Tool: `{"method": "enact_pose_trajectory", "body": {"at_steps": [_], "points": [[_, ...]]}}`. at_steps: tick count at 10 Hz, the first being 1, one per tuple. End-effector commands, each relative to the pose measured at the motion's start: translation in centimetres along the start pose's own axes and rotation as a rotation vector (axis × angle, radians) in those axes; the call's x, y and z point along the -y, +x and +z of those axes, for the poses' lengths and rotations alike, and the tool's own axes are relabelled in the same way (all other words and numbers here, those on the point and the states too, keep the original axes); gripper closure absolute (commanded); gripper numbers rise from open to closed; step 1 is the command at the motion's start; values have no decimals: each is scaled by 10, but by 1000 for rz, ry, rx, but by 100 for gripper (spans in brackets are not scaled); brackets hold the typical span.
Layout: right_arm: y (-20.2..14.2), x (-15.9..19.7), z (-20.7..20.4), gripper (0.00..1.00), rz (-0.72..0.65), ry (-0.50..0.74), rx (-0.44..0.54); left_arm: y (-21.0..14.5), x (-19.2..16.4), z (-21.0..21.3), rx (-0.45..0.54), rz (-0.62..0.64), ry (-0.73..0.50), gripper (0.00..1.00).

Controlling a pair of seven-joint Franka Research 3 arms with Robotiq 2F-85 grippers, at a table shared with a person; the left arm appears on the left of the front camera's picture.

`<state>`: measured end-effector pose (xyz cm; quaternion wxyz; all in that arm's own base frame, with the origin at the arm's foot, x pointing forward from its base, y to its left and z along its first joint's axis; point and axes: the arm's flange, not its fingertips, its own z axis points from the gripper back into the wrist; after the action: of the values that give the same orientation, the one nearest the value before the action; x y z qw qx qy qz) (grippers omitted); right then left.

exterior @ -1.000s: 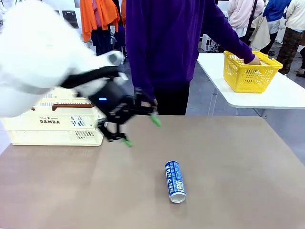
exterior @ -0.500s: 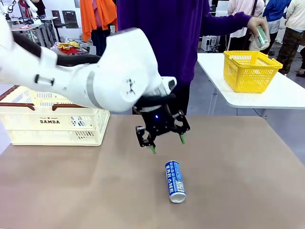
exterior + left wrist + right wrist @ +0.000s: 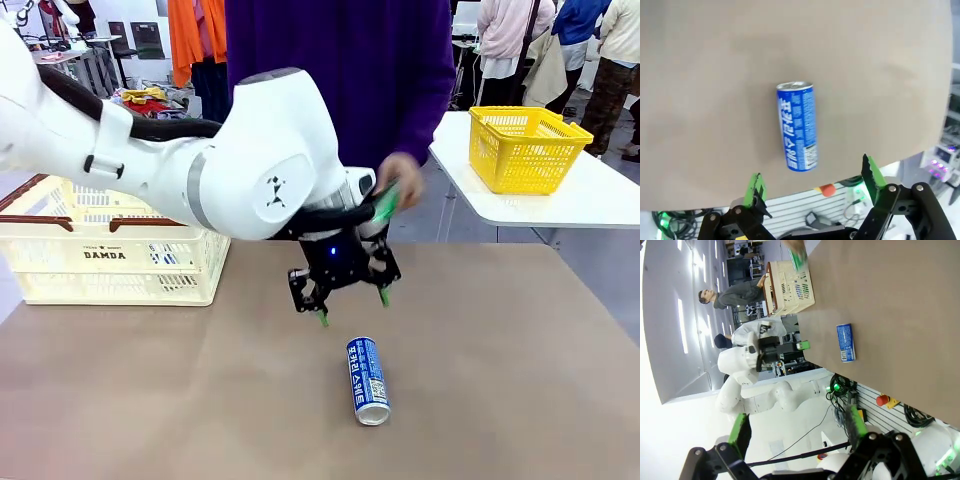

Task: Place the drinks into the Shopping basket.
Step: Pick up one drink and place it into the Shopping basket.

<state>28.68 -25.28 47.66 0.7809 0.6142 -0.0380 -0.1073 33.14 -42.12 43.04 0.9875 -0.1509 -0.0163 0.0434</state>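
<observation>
- The left gripper [image 3: 353, 307] hangs over the table [image 3: 520, 350] with its green-padded fingers [image 3: 756, 184] spread wide and nothing between them.
- The blue can [image 3: 367, 380] lies on its side on the bare tabletop, just in front of this gripper and below it, and the two do not touch.
- In the front view the can's long axis runs nearly from the far side to the near side, tilted slightly. Its silver base points at the robot's edge of the table.
- In the left wrist view the same can [image 3: 797, 126] sits between the lines of the two fingers. Its long axis runs crosswise to the gap between them, and its base is the end nearer the fingertips.
- The can is slim and blue, with white lettering along its length and a small white printed panel near the base.
- The right gripper [image 3: 797, 425] is also spread open and empty, well away from the can [image 3: 845, 342].
- Behind the left arm, a person's hand [image 3: 400, 180] holds a blurred green can [image 3: 385, 203] above the table's far edge.
- The cream basket [image 3: 110, 255] stands at the far left of the table, well apart from the blue can.
</observation>
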Motion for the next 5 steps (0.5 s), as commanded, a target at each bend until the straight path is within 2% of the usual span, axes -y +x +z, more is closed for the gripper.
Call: {"method": "enact_pose_trajectory", "body": {"at_steps": [1,2,3,4,5], "points": [[-2,-3,1,0,-16,-12,-9,5,-4,-39,-61,-75,79,0],[-2,-3,1,0,-16,-12,-9,3,-36,27,-47,-93,-79,0],[-2,-3,1,0,-16,-12,-9,-4,-72,100,-19,-91,-154,0],[-2,-3,1,0,-16,-12,-9,-22,-116,192,-25,-112,-254,0],[-2,-3,1,0,-16,-12,-9,-45,-158,271,3,-81,-264,0]]}}
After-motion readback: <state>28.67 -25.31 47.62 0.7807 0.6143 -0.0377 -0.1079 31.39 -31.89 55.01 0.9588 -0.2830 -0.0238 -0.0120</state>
